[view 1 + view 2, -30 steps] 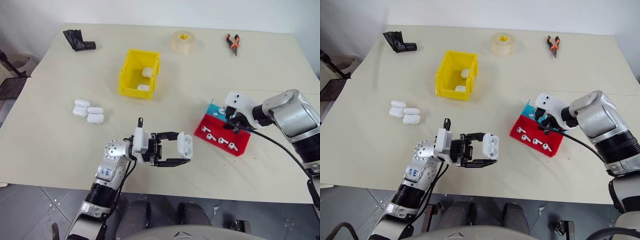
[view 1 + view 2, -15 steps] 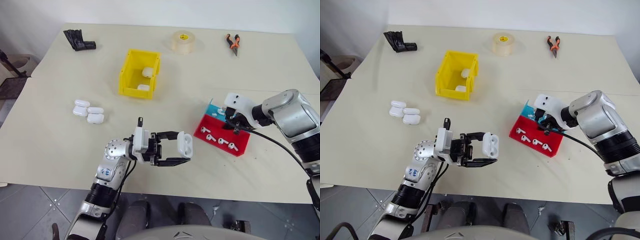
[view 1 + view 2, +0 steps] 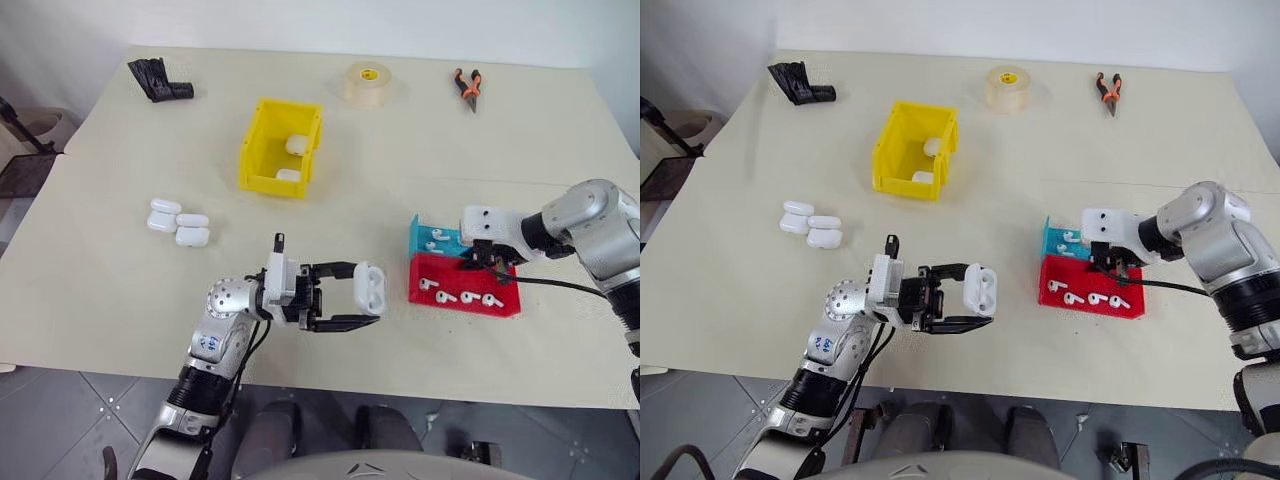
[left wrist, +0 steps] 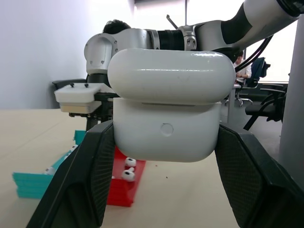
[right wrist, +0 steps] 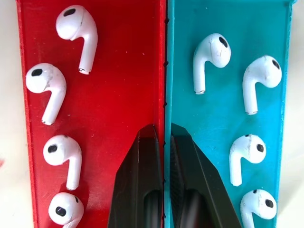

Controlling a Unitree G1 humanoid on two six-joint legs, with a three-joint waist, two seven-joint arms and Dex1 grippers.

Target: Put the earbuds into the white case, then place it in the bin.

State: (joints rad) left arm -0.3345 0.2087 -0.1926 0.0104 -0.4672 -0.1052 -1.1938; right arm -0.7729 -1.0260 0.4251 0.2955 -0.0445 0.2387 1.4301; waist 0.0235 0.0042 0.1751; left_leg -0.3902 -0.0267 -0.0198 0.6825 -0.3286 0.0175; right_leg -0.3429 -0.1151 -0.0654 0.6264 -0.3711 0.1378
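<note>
Your left hand (image 3: 366, 304) clenched on the case (image 3: 369, 289) above the desk's (image 3: 120, 260) near edge, your right hand (image 5: 164, 137) pinched shut over the tray (image 3: 500, 305) divider, earbuds (image 5: 55, 88) either side, bin (image 3: 262, 152) well beyond

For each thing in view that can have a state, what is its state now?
white case: lid open, held in the left gripper
right gripper: fingers shut on the tray's divider, holding it
earbuds: loose in the tray
bin: holds two cases
two cases: open, on the table
</note>
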